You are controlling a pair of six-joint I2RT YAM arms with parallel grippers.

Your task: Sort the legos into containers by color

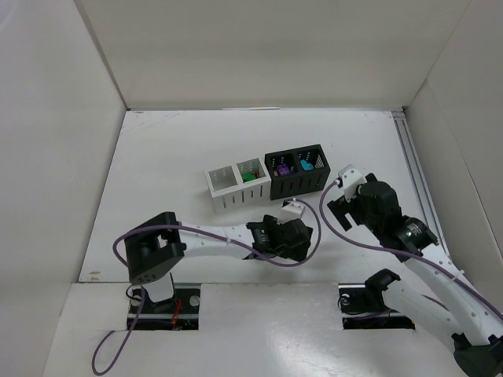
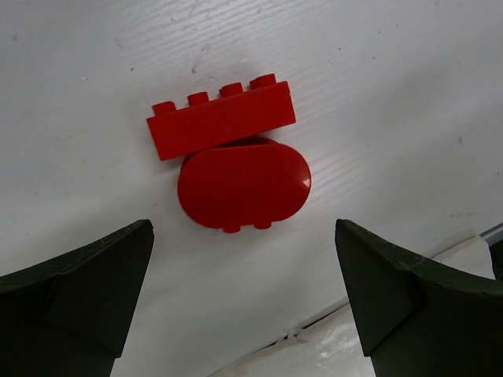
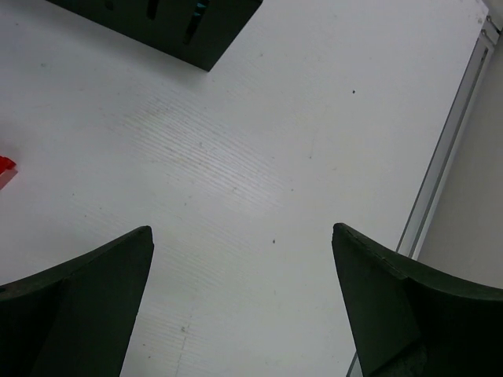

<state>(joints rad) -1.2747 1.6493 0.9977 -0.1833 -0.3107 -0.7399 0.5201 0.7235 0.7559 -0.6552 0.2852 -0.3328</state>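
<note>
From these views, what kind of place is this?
Probably a lab robot cell: white boards enclose the table, the left arm and right arm stand at its edge, and slotted bins sit on it.

Both arms are built from smooth white shell links joined by black housings. The left arm (image 1: 212, 236) has a blocky black shoulder joint (image 1: 149, 255) at the front edge of the counter (image 1: 173, 149) and a black wrist unit topped by a small white cap. The right arm (image 1: 428, 271) carries rounded black motor housings, one banded in grey. A thin purple cable (image 1: 321, 206) loops loosely along each arm, further from that front edge. In both wrist views the jaws are dark, matte, wedge-shaped slabs with bevelled edges.
</note>
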